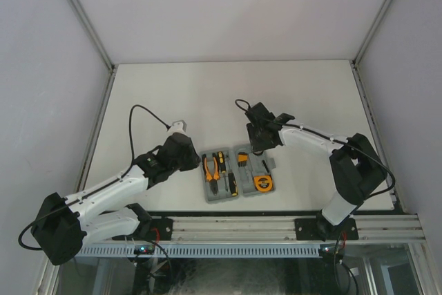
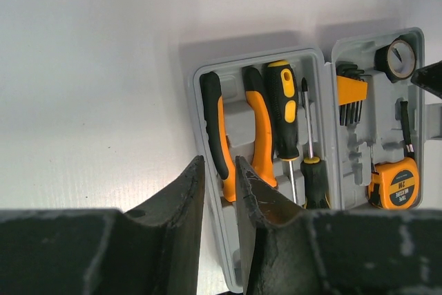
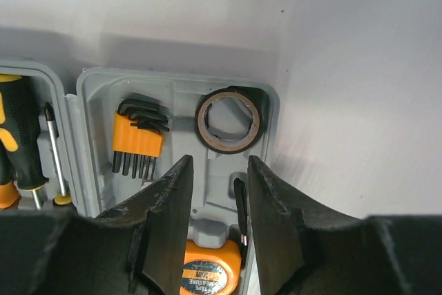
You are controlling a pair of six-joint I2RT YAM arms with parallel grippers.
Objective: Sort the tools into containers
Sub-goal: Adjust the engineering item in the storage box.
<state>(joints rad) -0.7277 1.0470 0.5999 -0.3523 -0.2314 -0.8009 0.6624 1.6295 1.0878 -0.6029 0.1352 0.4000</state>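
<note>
Open case [image 2: 237, 119] on near worktop [image 1: 173, 94]: pliers [image 2: 260, 132], two screwdrivers [image 2: 283, 112] in left half; hex keys [image 3: 138, 141], tape measure [image 2: 394, 184] in right half; sorting apparently complete; left fingers [image 2: 183, 205] and right fingers [image 3: 173, 198] slightly spread, empty, hovering by it.

Grey case [image 2: 248, 60], orange/blk pliers [image 2: 259, 129]

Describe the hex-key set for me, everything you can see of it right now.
The hex-key set is a small orange plastic holder holding a row of black L-shaped keys: bent ends at the far side, straight shanks pointing back toward the arms. It lies flat in a moulded recess in the right half of the grey case, next to the hinge. A dark tape roll sits apart to its right. Only the case touches it.
</note>
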